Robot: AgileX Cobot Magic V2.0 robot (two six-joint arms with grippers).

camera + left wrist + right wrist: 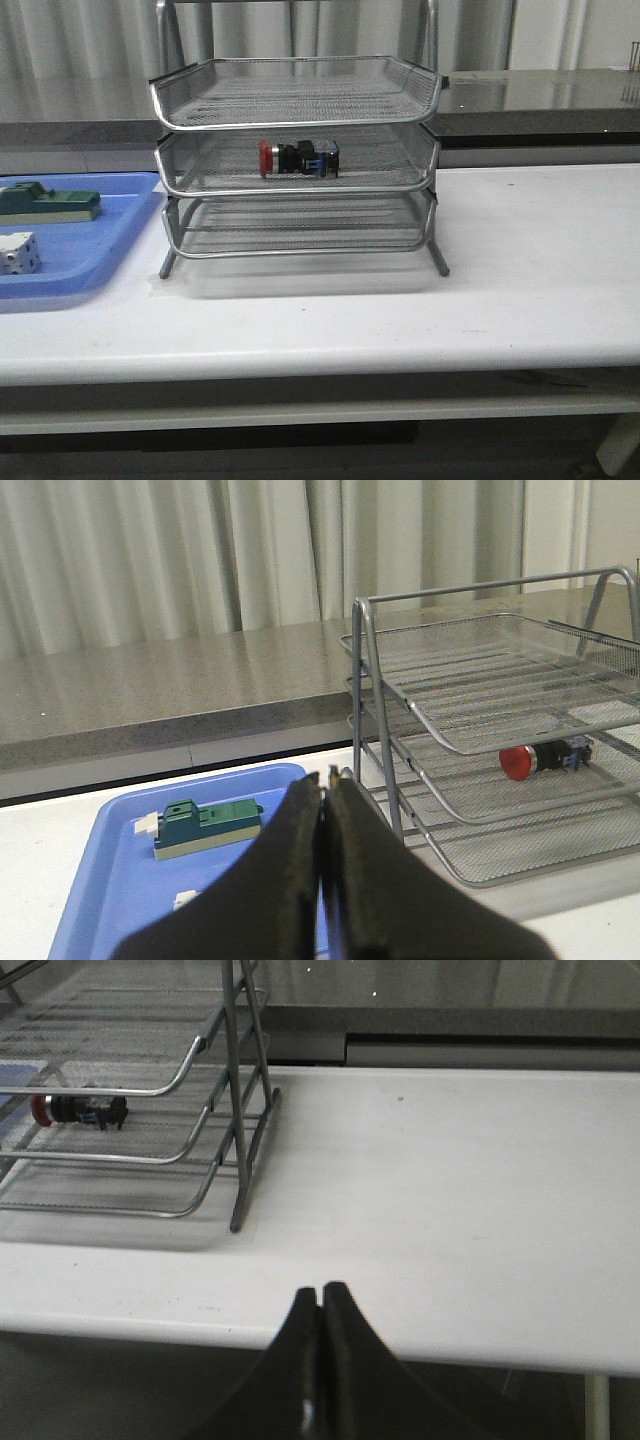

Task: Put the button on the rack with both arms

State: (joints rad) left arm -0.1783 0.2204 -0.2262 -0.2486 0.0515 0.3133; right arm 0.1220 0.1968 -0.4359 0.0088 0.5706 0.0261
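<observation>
The button (298,158), with red cap, black body and blue rear block, lies on its side in the middle tier of the silver wire-mesh rack (297,255). It also shows in the left wrist view (545,759) and the right wrist view (78,1111). The rack stands on the white table (520,290). My left gripper (325,783) is shut and empty, held back over the table near the blue tray. My right gripper (321,1291) is shut and empty, at the table's front edge, right of the rack (236,1150). Neither arm shows in the front view.
A flat blue plastic tray (100,255) lies left of the rack, holding a green block (50,204) and a white cube with dots (18,253). The green block also shows in the left wrist view (207,826). A grey counter (540,100) runs behind the table.
</observation>
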